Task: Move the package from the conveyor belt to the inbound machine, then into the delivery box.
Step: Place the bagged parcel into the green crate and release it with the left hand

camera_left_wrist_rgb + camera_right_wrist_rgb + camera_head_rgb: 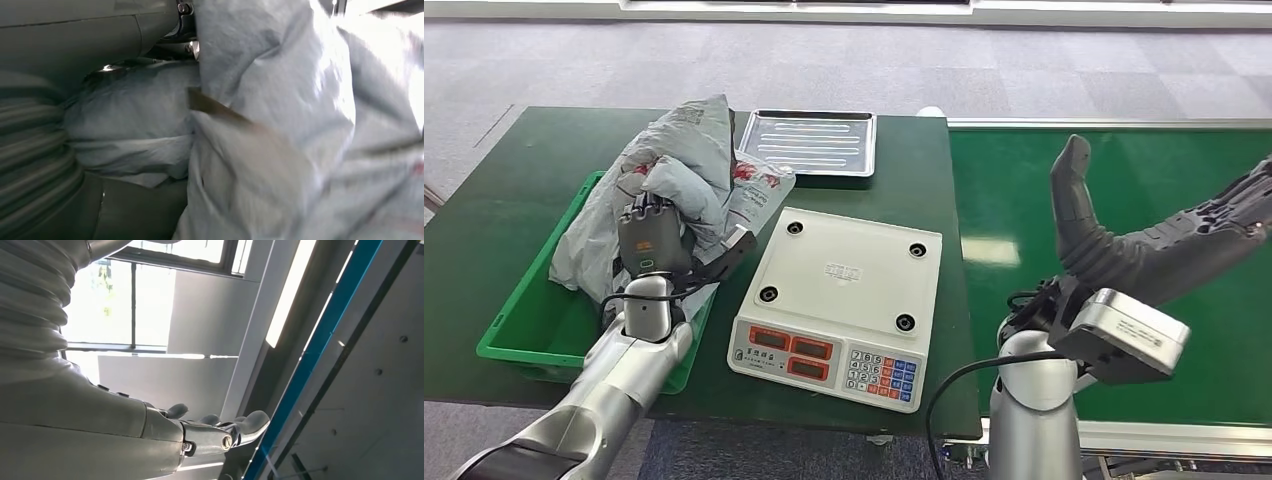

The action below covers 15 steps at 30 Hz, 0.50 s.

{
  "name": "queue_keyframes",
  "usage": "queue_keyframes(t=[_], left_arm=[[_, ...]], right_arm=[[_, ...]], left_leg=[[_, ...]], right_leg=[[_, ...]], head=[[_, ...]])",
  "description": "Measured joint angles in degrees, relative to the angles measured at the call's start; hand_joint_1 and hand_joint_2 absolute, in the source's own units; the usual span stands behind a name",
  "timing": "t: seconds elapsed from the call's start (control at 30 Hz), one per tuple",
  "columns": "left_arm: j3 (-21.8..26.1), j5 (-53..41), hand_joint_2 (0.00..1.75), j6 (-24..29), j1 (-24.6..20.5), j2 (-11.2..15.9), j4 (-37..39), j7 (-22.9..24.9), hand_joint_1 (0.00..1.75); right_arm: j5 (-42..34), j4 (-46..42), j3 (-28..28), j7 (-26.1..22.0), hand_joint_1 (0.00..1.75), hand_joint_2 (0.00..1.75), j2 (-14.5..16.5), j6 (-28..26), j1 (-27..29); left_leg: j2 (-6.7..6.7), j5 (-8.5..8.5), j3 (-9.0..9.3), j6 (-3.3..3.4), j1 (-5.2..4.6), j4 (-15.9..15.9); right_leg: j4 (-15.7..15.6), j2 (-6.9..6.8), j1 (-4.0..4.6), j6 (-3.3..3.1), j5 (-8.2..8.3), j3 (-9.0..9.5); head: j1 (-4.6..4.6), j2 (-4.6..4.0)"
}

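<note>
My left hand grips a grey package at about ten o'clock from the scale, right over the green box, where other bags already lie. In the left wrist view the crumpled plastic presses against my palm. My right hand hovers empty at three o'clock over the belt, fingers spread, palm up. I judge this the last step: the drop into the box. Next I should lower a little and let my fingers go so the bag settles inside the rim, not over the edge.
</note>
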Motion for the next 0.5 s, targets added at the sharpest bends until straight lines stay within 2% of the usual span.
queue_keyframes(t=[0.1, 0.23, 0.3, 0.37, 0.43, 0.5], left_arm=[[-0.5, 0.0, 1.75, -0.7, 0.1, 0.0, 2.0, 0.4, 0.00], [-1.2, 0.0, 0.00, -2.0, 0.0, -0.2, 3.1, 0.5, 0.00], [-1.2, 0.0, 0.00, -1.8, 0.0, -0.3, 3.2, -0.3, 0.00], [-0.8, 1.1, 0.00, -0.8, 0.4, -0.5, 2.4, -3.8, 0.00], [1.3, 4.5, 0.00, 0.1, 2.2, -1.1, -1.6, -11.5, 0.00], [5.0, 11.2, 0.00, 0.2, 4.9, -2.7, -8.7, -22.4, 0.00]], right_arm=[[-0.2, 0.6, 0.2, 0.1, 0.00, 1.75, 0.0, 0.0, 0.1], [0.1, 1.4, 0.6, 1.2, 0.00, 1.75, -0.1, 0.0, 0.1], [0.3, 1.8, 0.7, 1.3, 0.00, 1.75, -0.2, 0.0, 0.1], [0.5, 2.0, 0.7, 1.0, 0.00, 1.75, -0.2, 0.0, 0.2], [0.8, 2.1, 0.7, 0.5, 0.00, 1.75, -0.2, 0.0, 0.3], [0.7, 2.2, 0.7, -0.3, 0.00, 1.75, -0.2, 0.0, 0.5]], left_leg=[[-0.01, 0.00, 0.13, 0.00, 0.01, 0.0], [-0.03, 0.00, 0.41, 0.01, 0.02, -0.1], [-0.06, 0.02, 0.52, 0.02, 0.02, -0.1], [-0.18, 0.10, 0.55, 0.04, 0.01, -0.1], [-0.32, 0.21, 0.47, 0.04, 0.01, 0.0], [-0.36, 0.29, 0.25, 0.06, 0.00, 0.0]], right_leg=[[0.0, -0.03, 0.00, -0.01, -0.02, 0.16], [0.0, -0.06, 0.00, -0.01, -0.05, 0.45], [0.0, -0.12, 0.01, -0.01, -0.05, 0.57], [0.0, -0.24, 0.01, -0.01, -0.05, 0.62], [0.0, -0.35, 0.01, 0.01, -0.02, 0.56], [0.0, -0.36, 0.00, 0.03, 0.08, 0.35]], head=[[0.00, 0.00], [0.00, 0.00], [0.00, 0.00], [-0.01, 0.00], [-0.01, 0.00], [0.00, 0.00]])
